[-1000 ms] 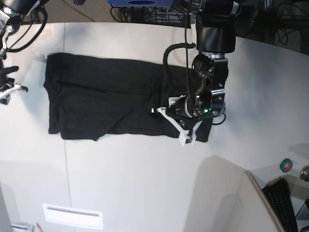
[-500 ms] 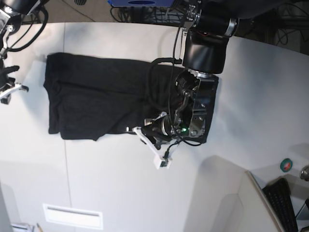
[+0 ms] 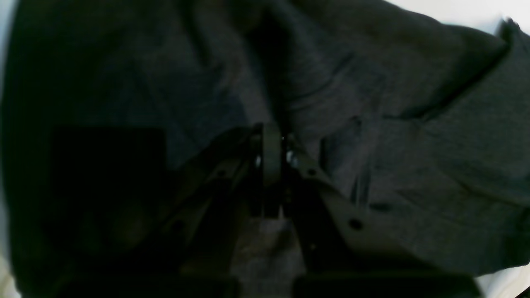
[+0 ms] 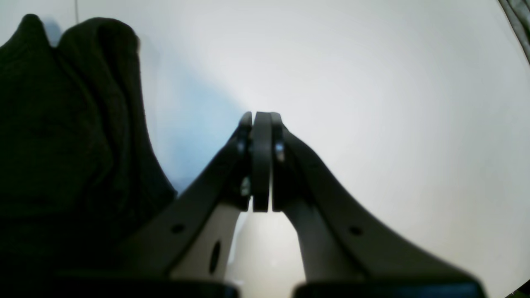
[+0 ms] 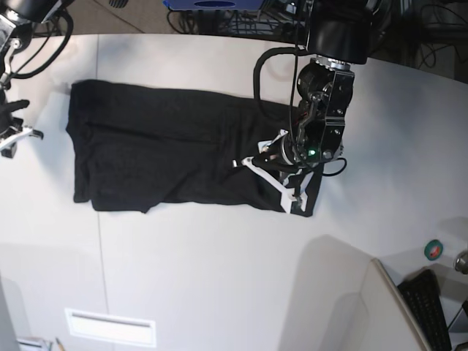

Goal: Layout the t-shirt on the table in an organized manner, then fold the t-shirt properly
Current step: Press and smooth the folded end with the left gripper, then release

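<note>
From my station I've got the large black soft-fabric t-shirt [image 5: 175, 153] lying as a long horizontal band on the very large smooth off-white tabletop [image 5: 219, 278], wider than it is tall, with its left end squared off and a small flap dipping at the lower left edge. No print is showing, only dark fabric.

The left arm comes in from the top of the base view, its thick black upper housing near the far table edge, forearm dropping steeply to the shirt's right end. A green light glows on the wrist housing. The left gripper [image 5: 274, 175] sits low over the cloth near the shirt's lower right corner, its white finger pieces angled down toward the near table edge. On the left wrist camera the left gripper [image 3: 273, 145] has its jaws pressed together, dark rumpled fabric filling nearly the whole frame (whether a pinch of cloth sits between the tips, I cannot tell; it's too dim there). Folds and ridges run across the shirt [image 3: 414, 145] to the right of the tips, and a sliver of pale table shows at the top right corner.

The right arm is parked at the left edge of the base view, just off the shirt's left end, with only its gripper [image 5: 13, 135] and some cabling visible. On its wrist camera the right gripper [image 4: 261, 124] is closed on nothing, jaws meeting above bare white table [image 4: 372, 103], with a bunched hump of the black shirt [image 4: 62, 124] off to the left, apart from the fingers.
</note>
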Available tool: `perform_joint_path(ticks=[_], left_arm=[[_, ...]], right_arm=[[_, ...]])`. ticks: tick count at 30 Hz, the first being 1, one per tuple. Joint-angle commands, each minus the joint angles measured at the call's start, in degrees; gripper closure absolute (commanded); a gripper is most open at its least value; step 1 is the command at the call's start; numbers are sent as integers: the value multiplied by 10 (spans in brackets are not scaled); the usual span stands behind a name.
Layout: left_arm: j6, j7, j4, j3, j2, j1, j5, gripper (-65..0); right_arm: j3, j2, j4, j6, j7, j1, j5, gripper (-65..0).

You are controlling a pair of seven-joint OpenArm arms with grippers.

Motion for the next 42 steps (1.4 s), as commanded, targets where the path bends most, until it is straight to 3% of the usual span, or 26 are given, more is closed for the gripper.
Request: perform_joint_path(ticks=[1,6,15,19,24,31,33,37,39,42], left_arm=[[2,-16,-5,-2,-1,-20,0,0],[2,-45,-90,-1,25,-66,0,0],[2,-48,-169,5,80,-128,0,0],[-6,-81,-197,5,94,-145,-1,0],[-4,-79,-181,30,91,-153,-104,0],[-1,-49,-24,27,-40,-51,-242,0],[-1,-49,14,27,-68,-19,-265,0],[16,-53,42,27,-112,29,-258,0],[18,-53,38,27,-125,46,-245,0],[18,-53,38,27,-128,64,-232,0]], right_arm=[[0,8,8,-2,14,6,5,0],[2,8,8,-2,14,7,5,0],[4,8,8,-2,14,6,5,0],[3,8,8,-2,14,6,5,0],[1,8,7,-2,14,8,5,0],[0,-5,7,-2,14,19,5,-20],[0,-10,7,-2,14,27,6,-146],[0,-29,8,-2,14,32,6,-320],[0,-35,3,-2,13,39,24,-365],[0,-34,-18,-2,3,40,85,-369]])
